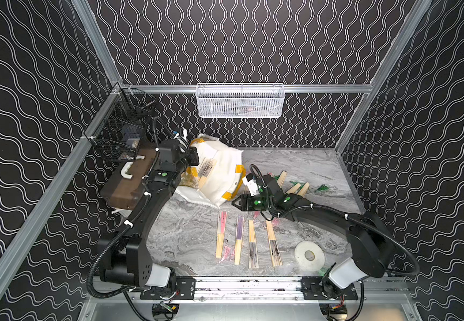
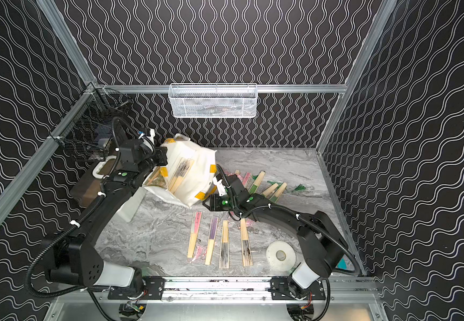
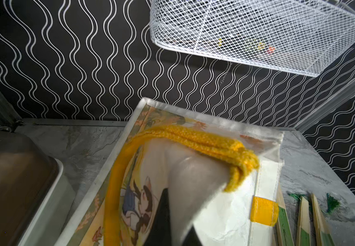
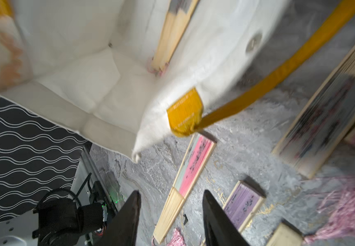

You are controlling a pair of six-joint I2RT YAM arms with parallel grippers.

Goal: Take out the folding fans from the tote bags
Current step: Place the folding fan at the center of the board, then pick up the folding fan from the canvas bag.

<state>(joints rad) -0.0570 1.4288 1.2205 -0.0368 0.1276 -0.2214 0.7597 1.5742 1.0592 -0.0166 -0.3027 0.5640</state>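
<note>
Several slim bamboo folding fans [image 1: 252, 244] lie on the grey marble surface [image 1: 186, 236]. Left jaws pinch the white fabric tote bag [image 1: 225, 166]; right jaws are open, empty.

In the left wrist view the left gripper [image 3: 178, 223] is looking smeary, and the white fabric [image 3: 193, 136] of the tote bag [image 3: 221, 213] is covering part of it. In both top views the right arm [image 1: 317, 214] is hiding some ends of the green fans [image 1: 303, 189]. In the right wrist view the black-and-white fan [image 4: 172, 36] inside the bag is running off the edge, and the fans at the side [image 4: 321, 127] are looking blurry. Things in the white mesh basket [image 1: 239, 101] are looking too small to tell.
</note>
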